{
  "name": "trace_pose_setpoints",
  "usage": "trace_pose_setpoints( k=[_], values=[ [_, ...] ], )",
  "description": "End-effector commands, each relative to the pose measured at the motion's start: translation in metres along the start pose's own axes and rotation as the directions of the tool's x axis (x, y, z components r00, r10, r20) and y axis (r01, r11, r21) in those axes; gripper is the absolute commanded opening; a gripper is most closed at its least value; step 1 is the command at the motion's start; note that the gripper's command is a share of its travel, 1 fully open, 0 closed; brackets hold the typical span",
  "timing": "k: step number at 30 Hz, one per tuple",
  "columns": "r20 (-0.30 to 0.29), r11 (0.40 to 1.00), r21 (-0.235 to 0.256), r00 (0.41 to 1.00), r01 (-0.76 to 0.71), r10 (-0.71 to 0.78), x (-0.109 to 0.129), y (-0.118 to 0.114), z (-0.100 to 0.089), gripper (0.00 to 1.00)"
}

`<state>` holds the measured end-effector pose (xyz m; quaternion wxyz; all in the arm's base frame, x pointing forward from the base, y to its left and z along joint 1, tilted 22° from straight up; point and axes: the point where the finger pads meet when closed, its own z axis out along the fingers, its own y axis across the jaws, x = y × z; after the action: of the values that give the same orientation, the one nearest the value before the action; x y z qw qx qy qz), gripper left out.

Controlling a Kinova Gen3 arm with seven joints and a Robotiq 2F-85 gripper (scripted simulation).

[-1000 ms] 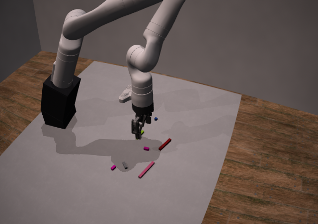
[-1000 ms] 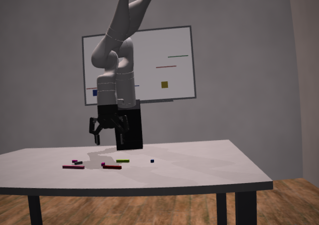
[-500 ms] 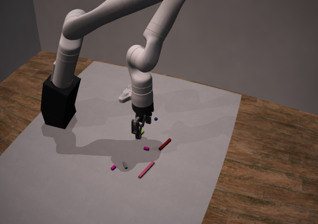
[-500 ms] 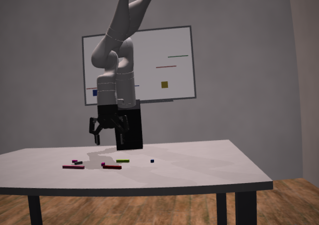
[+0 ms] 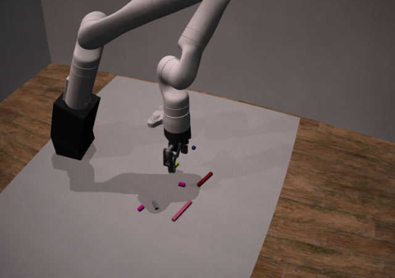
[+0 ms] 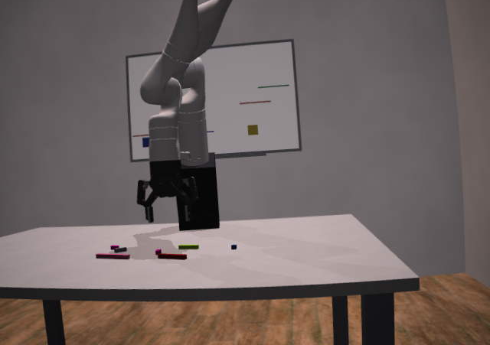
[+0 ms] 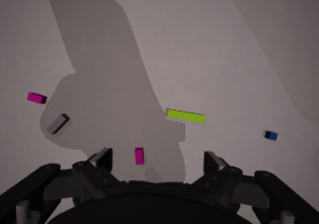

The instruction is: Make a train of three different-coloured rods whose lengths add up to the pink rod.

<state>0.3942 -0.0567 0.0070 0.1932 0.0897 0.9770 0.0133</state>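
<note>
My gripper point(image 5: 172, 160) hangs open and empty above the table; in the exterior view it point(image 6: 168, 215) is well clear of the surface. Its fingers show at the bottom of the wrist view. The lime rod point(image 7: 185, 115) lies flat ahead of the fingers, mostly hidden behind the gripper in the top view point(image 5: 176, 164). One magenta rod point(image 7: 139, 155) point(image 5: 181, 184) lies between the fingertips, below them on the table. A second magenta rod point(image 5: 140, 208) and the grey rod point(image 5: 155, 204) lie apart to the left. The pink rod point(image 5: 181, 210), the red rod point(image 5: 204, 179) and the blue rod point(image 5: 193, 147) lie separately.
The arm's black base point(image 5: 73, 127) stands at the table's back left. A small white part of the wrist shows behind the gripper. A whiteboard point(image 6: 221, 100) hangs on the far wall.
</note>
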Motion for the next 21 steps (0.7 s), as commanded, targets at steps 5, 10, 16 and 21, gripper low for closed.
trace_pose_setpoints(
  k=[5,10,16,21],
  values=[
    [0.002,0.999,0.000,0.999,-0.033,0.033,-0.0007,0.0006,0.0000,1.00],
    [0.006,0.994,0.000,0.994,-0.113,0.113,-0.0015,0.0020,0.0008,1.00],
    [0.010,0.977,-0.001,0.977,-0.214,0.214,-0.0025,0.0039,0.0016,1.00],
    [0.014,0.925,-0.003,0.925,-0.380,0.380,-0.0038,0.0073,0.0028,1.00]
  ],
)
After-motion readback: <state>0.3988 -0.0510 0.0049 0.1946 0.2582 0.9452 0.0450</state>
